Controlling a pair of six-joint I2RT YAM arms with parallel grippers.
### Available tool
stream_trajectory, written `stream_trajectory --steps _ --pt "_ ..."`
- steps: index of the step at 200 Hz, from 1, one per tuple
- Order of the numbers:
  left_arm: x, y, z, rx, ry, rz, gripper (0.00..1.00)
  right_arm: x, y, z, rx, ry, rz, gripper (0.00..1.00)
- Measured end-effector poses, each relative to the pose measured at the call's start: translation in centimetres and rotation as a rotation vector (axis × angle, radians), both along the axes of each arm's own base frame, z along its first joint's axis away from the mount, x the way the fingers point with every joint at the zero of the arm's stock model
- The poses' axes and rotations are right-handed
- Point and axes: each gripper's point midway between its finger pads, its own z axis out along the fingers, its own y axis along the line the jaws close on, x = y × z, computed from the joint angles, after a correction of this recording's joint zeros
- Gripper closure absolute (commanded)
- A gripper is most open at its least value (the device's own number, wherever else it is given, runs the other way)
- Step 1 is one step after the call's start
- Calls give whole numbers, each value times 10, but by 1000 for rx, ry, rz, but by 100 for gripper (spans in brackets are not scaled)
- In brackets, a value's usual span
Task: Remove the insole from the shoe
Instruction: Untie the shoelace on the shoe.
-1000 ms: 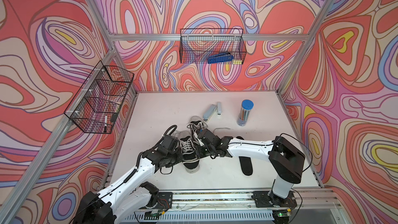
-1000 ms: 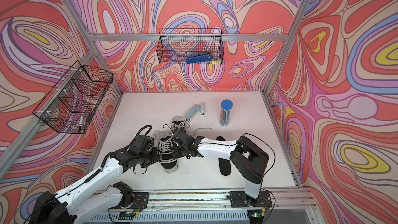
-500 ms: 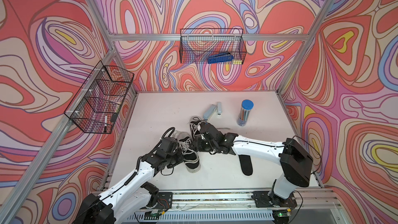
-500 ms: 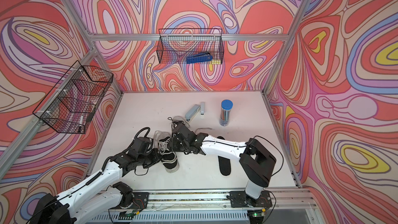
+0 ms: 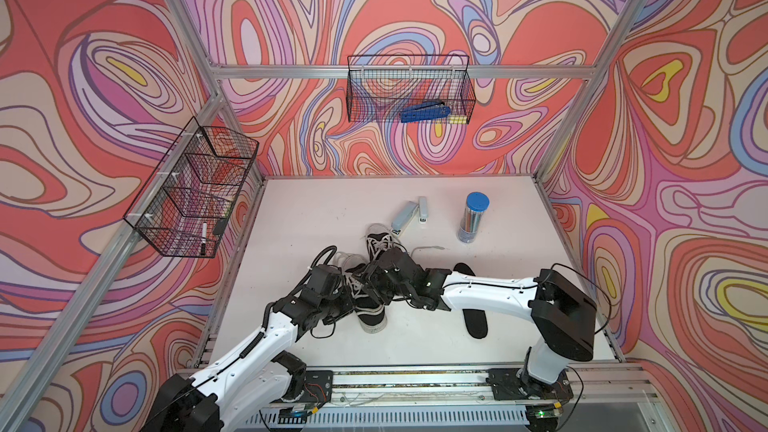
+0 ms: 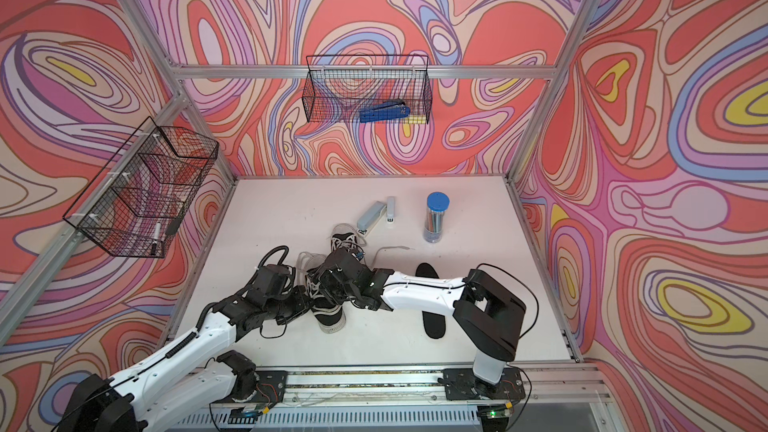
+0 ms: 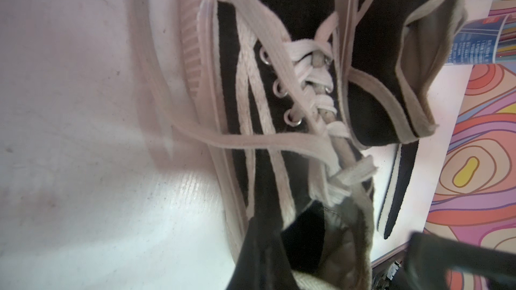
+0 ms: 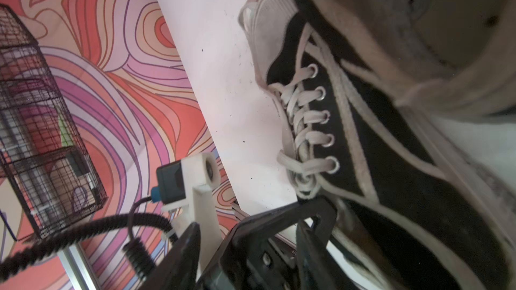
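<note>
Two tools: left tool [image 5: 348, 307] clamped, seemingly on the shoe [image 5: 372, 317]; right tool [image 5: 368, 282] with gap indiscernible.

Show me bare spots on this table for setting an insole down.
Bare: the far left corner, between the left wall and the grey stapler; the near strip between the front shoe and the loose insole; the band right of the blue-lidded tube. Crowded: the centre, where the left arm and right arm bunch over both shoes.

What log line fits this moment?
left pincer: shut on near shoe collar | right pincer: open at same shoe | insole: one flat on table, apart
</note>
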Motion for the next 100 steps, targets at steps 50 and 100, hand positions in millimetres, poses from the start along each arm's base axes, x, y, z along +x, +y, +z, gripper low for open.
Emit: stream_trajectory --steps 50,100 --pt "0 0 0 -1 2 3 100 7 2 -30 -26 61 -65 44" --pt "0 0 2 -4 -5 4 100 13 7 -35 -12 53 -85 47"
